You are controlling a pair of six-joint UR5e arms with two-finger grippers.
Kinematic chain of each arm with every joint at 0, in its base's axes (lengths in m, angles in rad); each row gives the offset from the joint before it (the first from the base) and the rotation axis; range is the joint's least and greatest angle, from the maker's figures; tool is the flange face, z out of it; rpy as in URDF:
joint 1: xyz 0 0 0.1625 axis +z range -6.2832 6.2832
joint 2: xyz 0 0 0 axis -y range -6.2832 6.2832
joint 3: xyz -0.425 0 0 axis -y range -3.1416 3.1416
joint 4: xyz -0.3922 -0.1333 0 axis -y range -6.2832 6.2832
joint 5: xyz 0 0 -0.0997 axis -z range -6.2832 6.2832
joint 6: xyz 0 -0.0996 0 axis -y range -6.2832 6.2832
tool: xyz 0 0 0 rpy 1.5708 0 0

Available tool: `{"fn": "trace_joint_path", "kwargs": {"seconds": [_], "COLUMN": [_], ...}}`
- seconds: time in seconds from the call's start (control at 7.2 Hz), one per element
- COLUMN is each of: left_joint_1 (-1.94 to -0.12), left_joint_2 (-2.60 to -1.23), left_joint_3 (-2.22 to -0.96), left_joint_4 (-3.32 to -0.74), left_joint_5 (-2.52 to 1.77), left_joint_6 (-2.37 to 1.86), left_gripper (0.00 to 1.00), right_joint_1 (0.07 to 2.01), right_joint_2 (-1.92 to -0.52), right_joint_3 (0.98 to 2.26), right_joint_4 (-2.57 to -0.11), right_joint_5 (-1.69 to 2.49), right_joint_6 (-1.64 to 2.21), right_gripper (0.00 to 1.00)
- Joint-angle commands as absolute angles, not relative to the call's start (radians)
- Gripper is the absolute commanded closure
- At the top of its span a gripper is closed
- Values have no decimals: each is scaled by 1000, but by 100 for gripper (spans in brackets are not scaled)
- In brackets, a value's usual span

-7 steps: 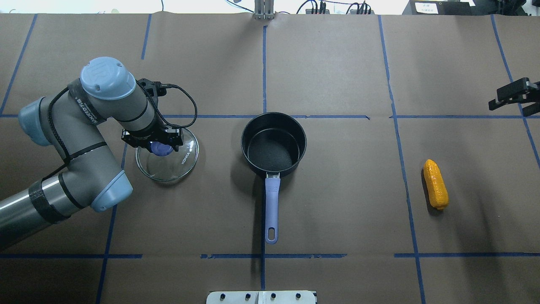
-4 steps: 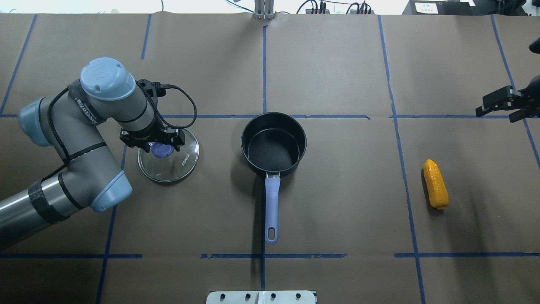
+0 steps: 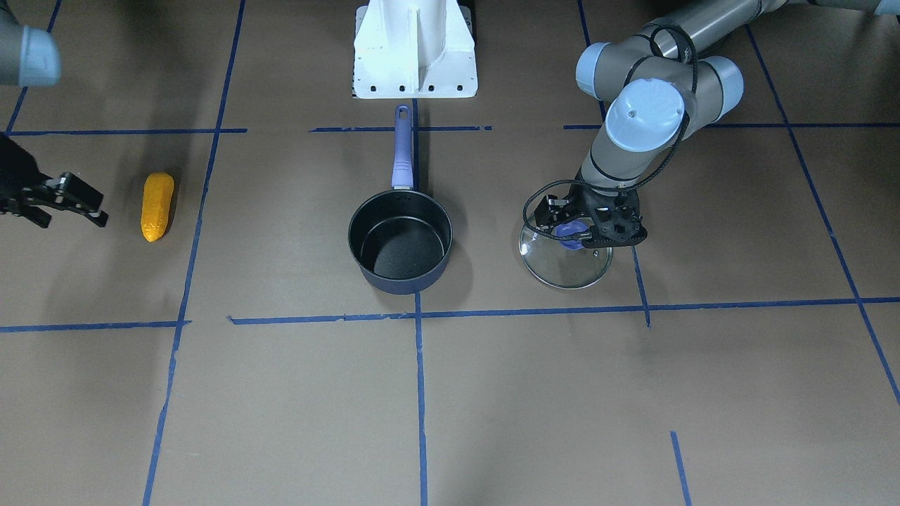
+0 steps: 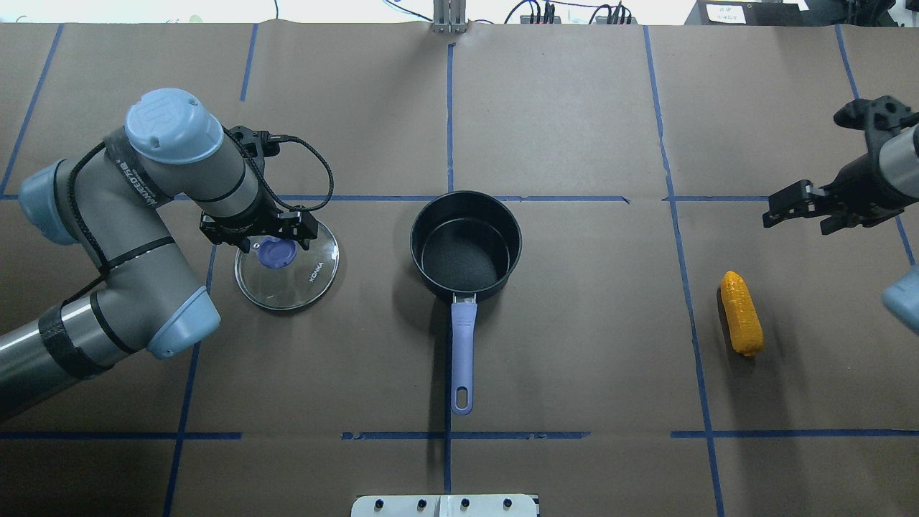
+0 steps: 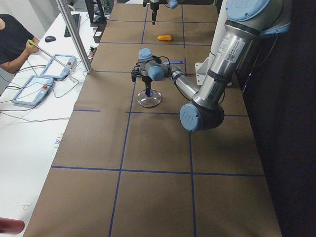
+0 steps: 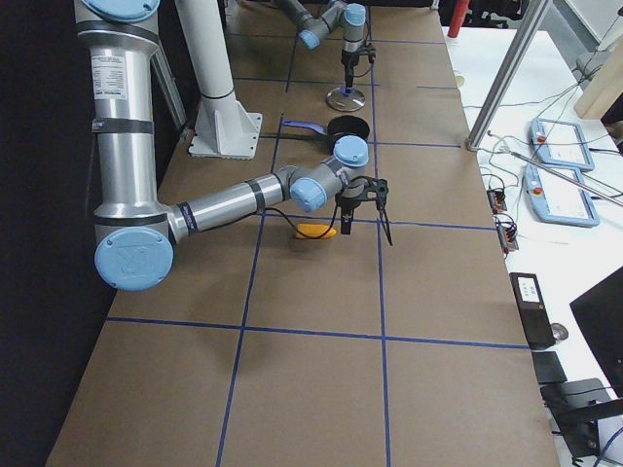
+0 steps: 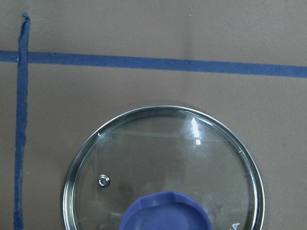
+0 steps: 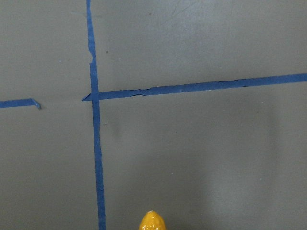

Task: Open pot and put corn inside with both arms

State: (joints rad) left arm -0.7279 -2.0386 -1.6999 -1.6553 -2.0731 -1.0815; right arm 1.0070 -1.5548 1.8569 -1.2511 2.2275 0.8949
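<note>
Orange-yellow plastic, bumpy with moulded kernels: the corn (image 4: 742, 314) lies flat on the paper near my right gripper (image 4: 795, 217), on the side toward my base and slightly toward the pot. Only its tip shows at the bottom edge of that wrist's view. My right jaws stand spread and carry nothing.

I judge the cob light, stiff and hollow. Its ridges should give the pads some bite, though the rounded body may roll or squirt out if pinched near a tapered end. The hold I want is across the thick middle, jaws square to its length.

Under my left gripper (image 4: 260, 235) sits the blue knob (image 4: 275, 253) of the glass lid (image 4: 309, 276), which rests on the table. Those jaws are spread too, one finger to each side of the knob and, as far as I can tell, clear of it. The glass I take to be slick and breakable, so the knob is its only sensible handle.

Between the two pairs of jaws stands the pot (image 4: 465, 194), uncovered and empty, its purple handle (image 4: 463, 345) pointing toward my base. Rigid and steady, it should take a short drop of the corn.
</note>
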Motion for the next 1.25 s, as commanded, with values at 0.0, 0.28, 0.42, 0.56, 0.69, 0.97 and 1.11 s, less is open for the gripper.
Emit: {"fn": "trace_joint_path", "kwargs": {"seconds": [0.0,0.28,0.42,0.56,0.69,0.97,1.11], "left_joint_1": [-749,-773,-784,-801,-805,-807,-813], "left_joint_2": [-2042,-2043,-2043,-2043,-2043,-2043,-2043], "left_joint_3": [-1788,-1833,-1833,-1836,-1839,-1845,-1848], "left_joint_4": [-1524,-1491,-1491,-1491,-1491,-1491,-1491], "left_joint_5": [-2077,-2079,-2098,-2118,-2120,-2120,-2120], "left_joint_6": [-1071,-1069,-1069,-1069,-1068,-1068,-1068], "left_gripper": [0,0,0,0,0,0,0], "right_joint_1": [864,792,772,761,750,727,729], "right_joint_2": [-1554,-1575,-1601,-1620,-1621,-1620,-1620], "right_joint_3": [1855,1852,1852,1850,1850,1839,1839], "right_joint_4": [-1203,-1204,-1204,-1204,-1206,-1207,-1209], "right_joint_5": [2119,2088,2086,2085,2085,2085,2085], "right_joint_6": [1027,1031,1026,1020,1022,1029,1035], "right_gripper": [0,0,0,0,0,2,25]}}
